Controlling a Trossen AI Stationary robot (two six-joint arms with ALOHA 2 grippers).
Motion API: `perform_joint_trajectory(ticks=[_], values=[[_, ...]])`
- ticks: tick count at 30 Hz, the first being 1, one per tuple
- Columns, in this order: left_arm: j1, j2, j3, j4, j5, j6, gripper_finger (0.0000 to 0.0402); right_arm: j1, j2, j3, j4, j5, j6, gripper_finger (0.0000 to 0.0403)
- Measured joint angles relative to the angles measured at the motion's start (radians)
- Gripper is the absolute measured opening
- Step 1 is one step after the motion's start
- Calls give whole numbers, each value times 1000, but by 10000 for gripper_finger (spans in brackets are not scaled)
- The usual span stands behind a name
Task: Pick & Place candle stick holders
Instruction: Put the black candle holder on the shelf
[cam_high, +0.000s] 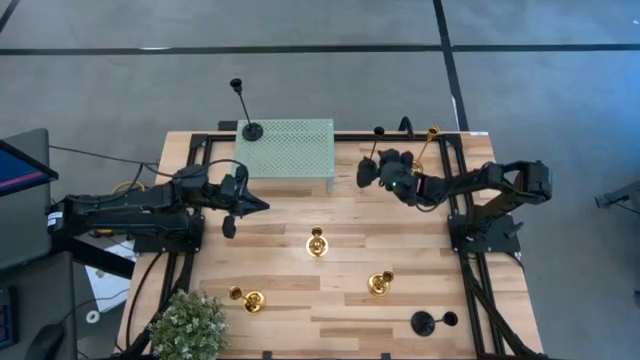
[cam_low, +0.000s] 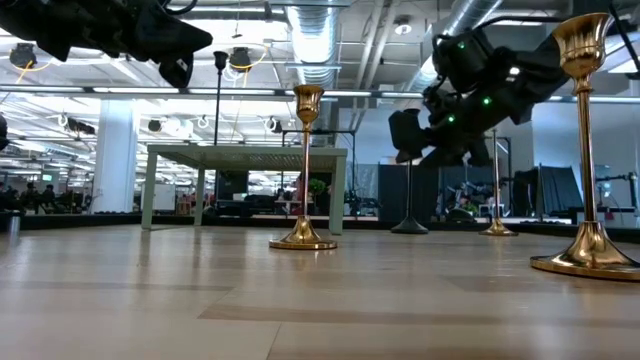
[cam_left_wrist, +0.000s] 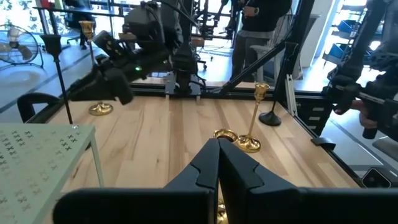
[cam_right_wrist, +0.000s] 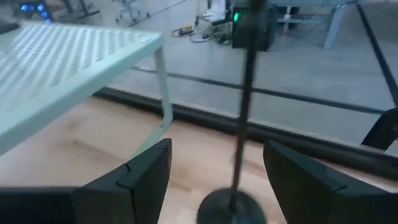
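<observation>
One candle stick holder (cam_high: 250, 128) stands on the raised rack (cam_high: 290, 150) at the counter's (cam_high: 300, 300) back edge, three others spread across the middle, a plant (cam_high: 188, 325) at the front-left corner.

7 holders, all upright: black one (cam_high: 244, 112) on the green shelf (cam_high: 290, 150); black (cam_high: 377, 147) and gold (cam_high: 428, 142) at far right; three gold (cam_high: 317, 242) (cam_high: 380, 283) (cam_high: 248, 298) mid-bench; black (cam_high: 430, 321) near-right.
</observation>
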Motion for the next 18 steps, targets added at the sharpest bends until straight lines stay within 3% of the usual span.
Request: perform_joint_trajectory(ticks=[12, 18], values=[[0, 0, 0, -5, 0, 0, 6, -101, 0, 0, 123, -152, -57, 236], [0, 0, 0, -4, 0, 0, 6, -119, 0, 0, 157, -179, -79, 178]])
